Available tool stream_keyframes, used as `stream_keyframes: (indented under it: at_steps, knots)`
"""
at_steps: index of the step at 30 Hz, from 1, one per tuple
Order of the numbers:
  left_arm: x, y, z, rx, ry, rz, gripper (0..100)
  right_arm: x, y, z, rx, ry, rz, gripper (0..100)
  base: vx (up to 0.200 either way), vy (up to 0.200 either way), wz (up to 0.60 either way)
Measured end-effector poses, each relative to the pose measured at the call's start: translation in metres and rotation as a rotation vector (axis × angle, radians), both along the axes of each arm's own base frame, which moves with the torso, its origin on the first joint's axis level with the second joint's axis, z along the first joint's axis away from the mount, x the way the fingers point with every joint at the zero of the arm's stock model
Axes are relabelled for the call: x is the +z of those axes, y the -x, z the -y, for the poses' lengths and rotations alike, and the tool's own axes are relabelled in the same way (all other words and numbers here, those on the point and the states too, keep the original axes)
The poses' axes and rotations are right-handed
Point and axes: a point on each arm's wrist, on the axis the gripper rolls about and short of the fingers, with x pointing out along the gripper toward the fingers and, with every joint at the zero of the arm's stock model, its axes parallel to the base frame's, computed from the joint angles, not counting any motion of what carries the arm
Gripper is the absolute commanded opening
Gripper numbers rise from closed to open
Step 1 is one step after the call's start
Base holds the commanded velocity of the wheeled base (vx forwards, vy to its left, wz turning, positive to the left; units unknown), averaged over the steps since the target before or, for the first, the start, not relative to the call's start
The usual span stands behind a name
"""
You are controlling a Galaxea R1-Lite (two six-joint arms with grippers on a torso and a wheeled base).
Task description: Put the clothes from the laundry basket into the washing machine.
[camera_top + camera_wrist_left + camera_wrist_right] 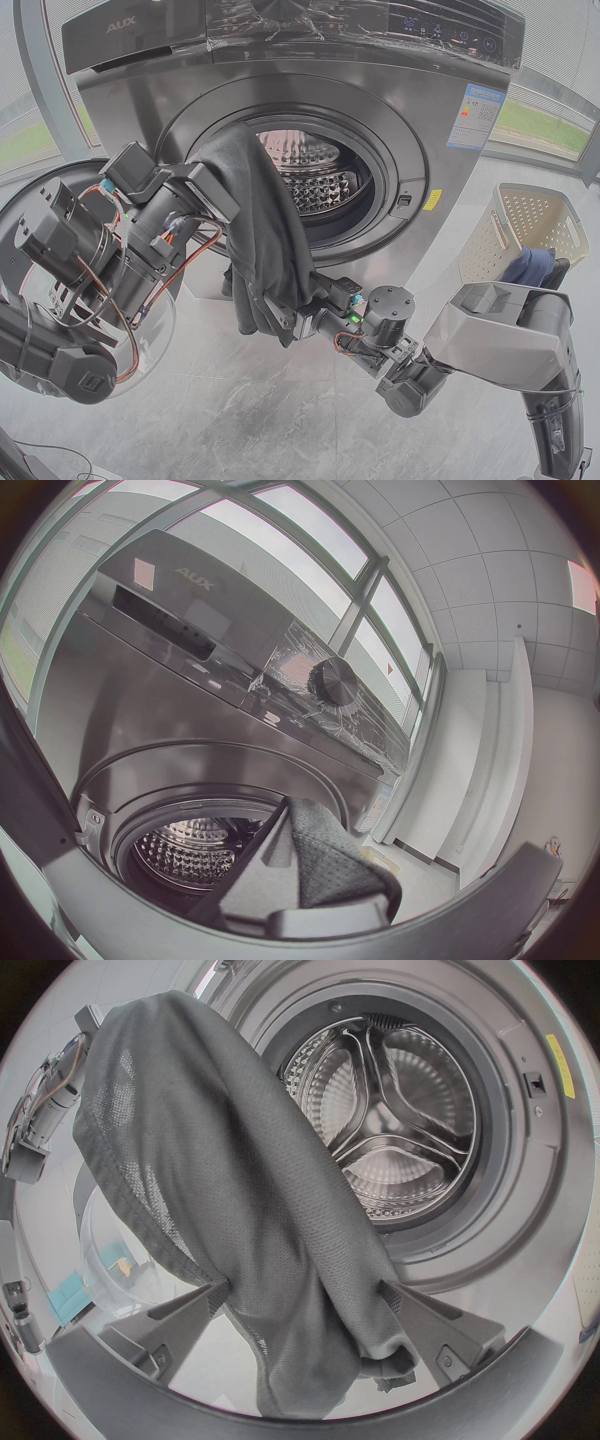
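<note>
A dark grey mesh garment (265, 231) hangs in front of the washing machine's open drum (319, 181). My left gripper (219, 187) is shut on its upper edge, level with the left rim of the porthole; in the left wrist view the cloth (331, 855) sits pinched in the gripper (312, 883). Lower down, my right gripper (284, 315) stands open, its fingers (187, 1313) spread wide with the garment's lower bulk (281, 1241) hanging between them. A beige laundry basket (531, 212) on the floor to the right holds a blue garment (531, 265).
The machine's round glass door (150, 337) is swung open to the left, behind my left arm. The metal drum (400, 1122) looks bare inside. Grey tiled floor (250, 412) lies open in front of the machine.
</note>
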Motion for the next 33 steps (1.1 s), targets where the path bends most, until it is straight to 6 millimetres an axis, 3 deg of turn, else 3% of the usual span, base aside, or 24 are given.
stream_keyframes:
  at_steps: [16,33]
  knots:
    - [0.007,0.013,0.007,-0.048,0.017,0.024,0,-0.010,-0.045,-0.016,-0.039,-0.035,0.074,100,0.000,0.000,0.00]
    - [0.016,0.027,0.010,-0.094,0.040,0.047,0,-0.011,-0.065,-0.038,-0.010,-0.068,0.142,100,0.000,0.000,0.00]
